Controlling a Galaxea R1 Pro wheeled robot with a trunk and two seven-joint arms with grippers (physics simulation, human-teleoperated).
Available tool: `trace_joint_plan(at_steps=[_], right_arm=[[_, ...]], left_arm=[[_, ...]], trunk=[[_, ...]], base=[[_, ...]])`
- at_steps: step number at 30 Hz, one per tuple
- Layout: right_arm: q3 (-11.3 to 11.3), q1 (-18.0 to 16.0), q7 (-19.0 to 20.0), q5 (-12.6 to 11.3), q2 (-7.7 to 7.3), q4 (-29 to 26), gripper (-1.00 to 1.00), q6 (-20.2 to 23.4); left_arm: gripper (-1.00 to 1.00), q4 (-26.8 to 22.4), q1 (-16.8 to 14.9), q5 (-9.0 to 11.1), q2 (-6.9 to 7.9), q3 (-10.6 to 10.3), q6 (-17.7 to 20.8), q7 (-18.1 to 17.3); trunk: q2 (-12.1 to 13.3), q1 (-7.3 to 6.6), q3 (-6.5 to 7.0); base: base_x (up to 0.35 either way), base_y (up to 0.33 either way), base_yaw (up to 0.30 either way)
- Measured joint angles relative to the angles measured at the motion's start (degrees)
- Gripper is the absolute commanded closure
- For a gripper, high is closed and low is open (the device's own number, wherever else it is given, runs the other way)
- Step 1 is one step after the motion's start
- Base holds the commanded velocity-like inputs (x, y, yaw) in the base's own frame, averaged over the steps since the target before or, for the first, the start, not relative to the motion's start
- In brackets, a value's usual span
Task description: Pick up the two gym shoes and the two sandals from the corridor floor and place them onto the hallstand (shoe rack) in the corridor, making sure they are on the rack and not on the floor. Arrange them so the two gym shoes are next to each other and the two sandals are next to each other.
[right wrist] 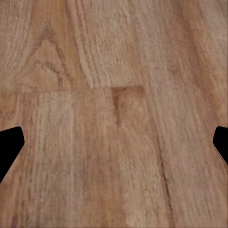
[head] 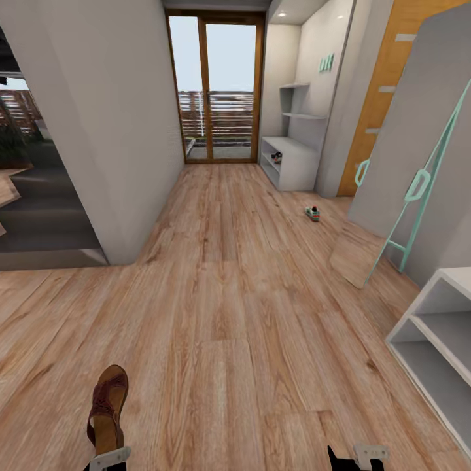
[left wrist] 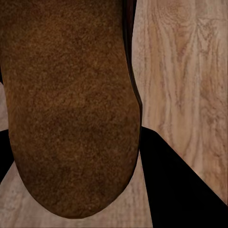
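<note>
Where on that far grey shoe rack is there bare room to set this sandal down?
The hallstand's flat top by the glass door looks bare. Its shelf already holds a gym shoe near the front; room beside it is too small to judge. The left tool holds the sandal.

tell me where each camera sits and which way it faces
Head view: on the robot's head, looking forward and down the corridor floor toward the hallstand; left gripper holding a sandal, right gripper at the bottom edge.
Left wrist view: on the left arm, looking along its fingers at the sandal's sole.
Right wrist view: on the right arm, facing down at floor; fingertips spread.
Shared: the sandal, in the head and left wrist views.
</note>
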Motion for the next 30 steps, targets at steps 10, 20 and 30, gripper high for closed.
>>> trace_joint_plan(at_steps=[10, 20, 30], right_arm=[[0.0, 0.0, 0.0, 0.0, 0.07, 0.0, -1.00, 0.0], [0.0, 0.0, 0.0, 0.0, 0.15, 0.0, -1.00, 0.1], [0.0, 0.0, 0.0, 0.1, 0.16, 0.0, -1.00, 0.1]], left_arm=[[1.00, 0.0, 0.0, 0.0, 0.00, 0.0, 0.0, 0.0], [1.00, 0.0, 0.0, 0.0, -0.01, 0.0, 0.0, -0.1], [1.00, 0.0, 0.0, 0.0, 0.01, 0.0, 0.0, 0.0]], trunk=[[0.0, 0.00, 0.00], [0.0, 0.00, 0.00], [0.0, 0.00, 0.00]], base=[[0.339, 0.000, 0.000], [0.339, 0.000, 0.000], [0.339, 0.000, 0.000]])
